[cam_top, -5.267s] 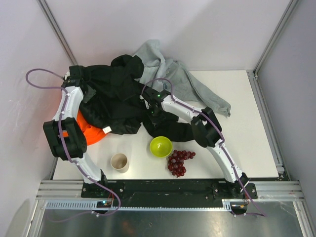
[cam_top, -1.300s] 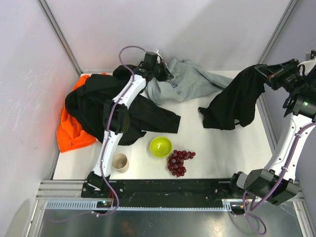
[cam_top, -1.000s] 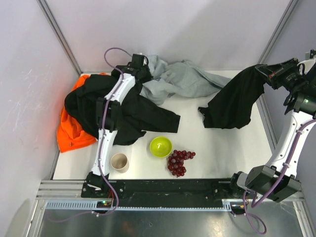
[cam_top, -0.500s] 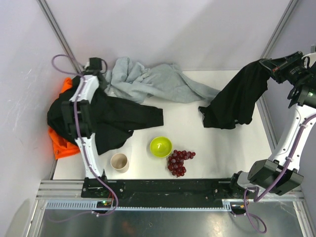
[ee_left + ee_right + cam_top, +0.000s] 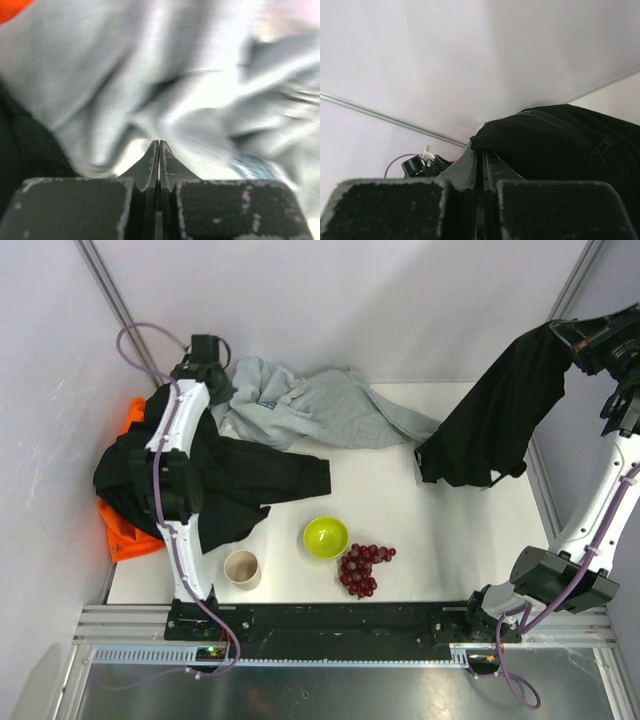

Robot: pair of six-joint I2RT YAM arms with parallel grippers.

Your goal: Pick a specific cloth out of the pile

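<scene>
The cloth (image 5: 505, 405), plain black and thin, hangs from my right gripper (image 5: 572, 335), which is raised at the far right and shut on its top edge. In the right wrist view the black cloth (image 5: 560, 145) bunches over the shut right gripper (image 5: 480, 150). The pile (image 5: 205, 475) lies at the left: a larger black garment over orange fabric (image 5: 122, 538), with the grey sweatshirt (image 5: 325, 410) spread along the back. My left gripper (image 5: 207, 350) is at the far left corner, shut, with grey sweatshirt folds (image 5: 200, 75) gathering at the left gripper's tips (image 5: 159, 143).
A green bowl (image 5: 326, 536), a bunch of dark red grapes (image 5: 365, 568) and a beige cup (image 5: 241, 567) stand near the front edge of the white table (image 5: 390, 500). Walls close in on the left, back and right.
My left gripper swept left along the back wall, dragging the grey sweatshirt and the black garment with it. My right gripper rose higher, lifting the hanging black cloth.
</scene>
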